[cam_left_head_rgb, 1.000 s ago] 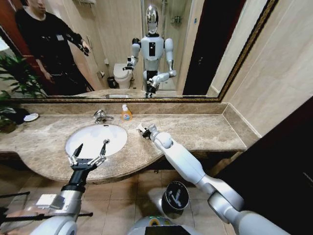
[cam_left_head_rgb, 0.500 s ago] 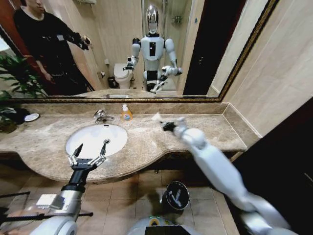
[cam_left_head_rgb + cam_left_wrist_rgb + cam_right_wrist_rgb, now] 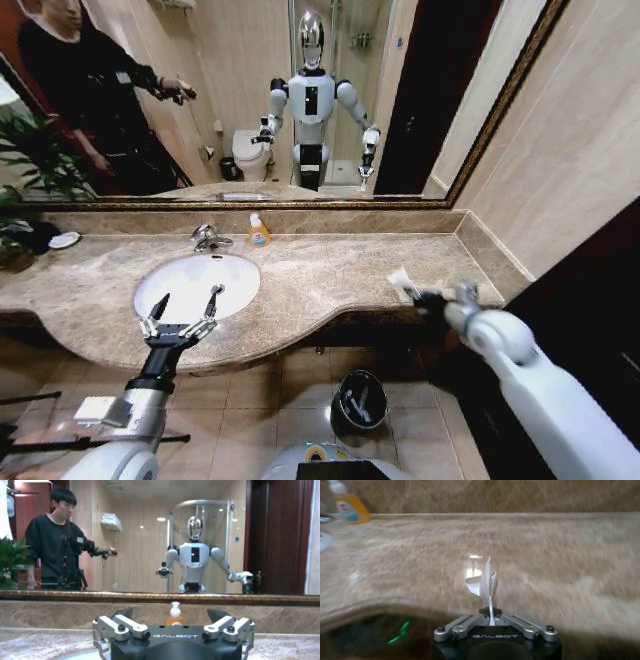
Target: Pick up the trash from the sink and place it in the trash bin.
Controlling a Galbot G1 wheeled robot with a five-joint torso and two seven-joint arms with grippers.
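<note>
Crumpled white trash scrap (image 3: 484,581) upright, pinched above countertop edge.

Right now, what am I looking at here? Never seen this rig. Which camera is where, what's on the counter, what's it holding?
It is a two-armed wheeled robot at a bathroom vanity; the mirror shows it facing itself. The wide picture comes from its head, looking down. The other two come from cameras on each wrist, looking out past that arm's gripper.

The left gripper hangs open over the near edge of the white sink. The right gripper is at the counter's right end, shut on a thin white scrap of trash, which stands up from its fingertips.

On the marble countertop an orange soap bottle stands beside the faucet. The black trash bin sits on the floor below.
</note>
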